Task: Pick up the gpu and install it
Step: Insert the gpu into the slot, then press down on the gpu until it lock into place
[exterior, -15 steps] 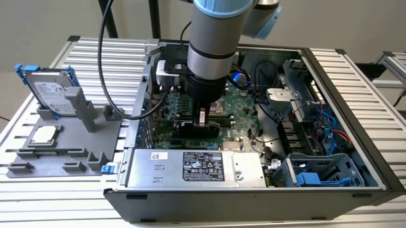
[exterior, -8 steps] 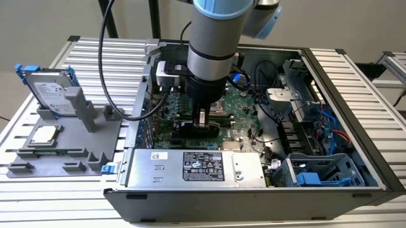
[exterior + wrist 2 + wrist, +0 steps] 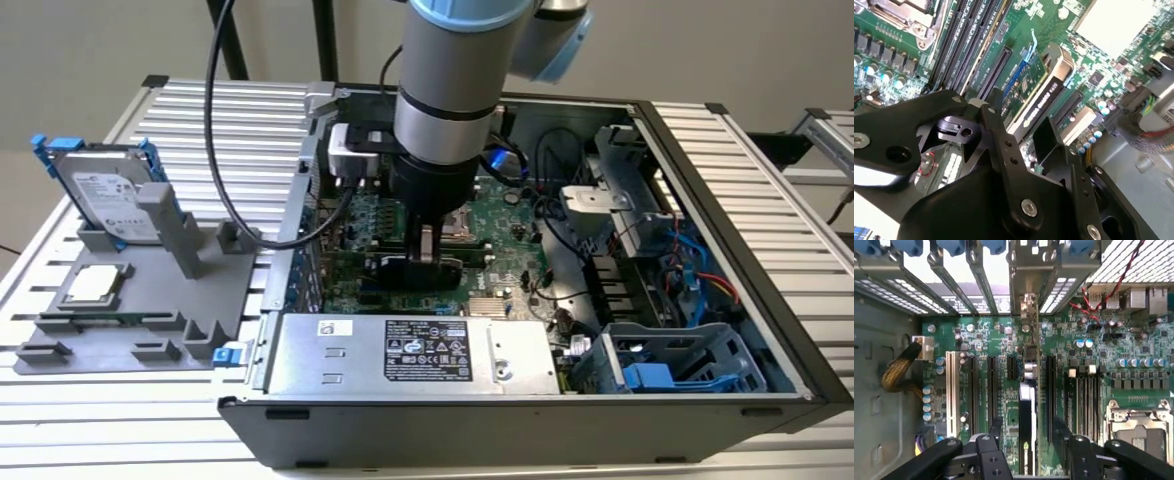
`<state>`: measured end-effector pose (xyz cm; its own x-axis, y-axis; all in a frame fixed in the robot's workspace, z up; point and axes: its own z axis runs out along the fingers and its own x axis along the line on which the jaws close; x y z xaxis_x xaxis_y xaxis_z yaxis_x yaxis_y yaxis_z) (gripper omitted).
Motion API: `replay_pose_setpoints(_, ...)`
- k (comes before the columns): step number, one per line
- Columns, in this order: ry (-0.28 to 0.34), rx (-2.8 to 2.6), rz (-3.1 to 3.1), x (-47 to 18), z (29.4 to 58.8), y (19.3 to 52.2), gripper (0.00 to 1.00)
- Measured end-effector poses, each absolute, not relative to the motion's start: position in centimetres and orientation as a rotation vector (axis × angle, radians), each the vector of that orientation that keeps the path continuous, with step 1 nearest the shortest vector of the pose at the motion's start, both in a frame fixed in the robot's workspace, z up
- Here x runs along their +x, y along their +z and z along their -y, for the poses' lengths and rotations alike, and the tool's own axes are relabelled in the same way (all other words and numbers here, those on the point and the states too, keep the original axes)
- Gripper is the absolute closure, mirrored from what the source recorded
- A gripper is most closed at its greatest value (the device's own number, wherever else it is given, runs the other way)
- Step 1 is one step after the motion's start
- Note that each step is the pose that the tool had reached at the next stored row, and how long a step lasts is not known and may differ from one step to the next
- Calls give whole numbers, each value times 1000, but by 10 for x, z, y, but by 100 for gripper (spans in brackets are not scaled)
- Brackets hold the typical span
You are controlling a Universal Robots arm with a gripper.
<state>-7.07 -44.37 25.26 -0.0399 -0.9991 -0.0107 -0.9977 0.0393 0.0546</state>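
The gripper [image 3: 1026,440], inside the open case [image 3: 747,180], is open around the gpu [image 3: 1027,390], which stands on edge in a slot of the motherboard [image 3: 984,330], bracket toward the rear wall.

Open computer case [image 3: 747,330] sits on slatted table [image 3: 174,110]. Gray fixture [image 3: 147,300] with hard drive [image 3: 107,195] lies toward the exterior view's left of case. GPU [image 3: 1026,390] stands edgewise on motherboard [image 3: 1134,385] inside case.

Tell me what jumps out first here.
The arm reaches into the open computer case, its gripper open around the gpu edge-on over the motherboard slots. On the exterior view's left, a hard drive in a blue frame stands upright in a grey fixture.
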Motion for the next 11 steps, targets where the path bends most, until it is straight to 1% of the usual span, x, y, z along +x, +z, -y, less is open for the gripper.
replay_pose_setpoints(11, -74, 2156, 2243, -71, 444, 301, 0)
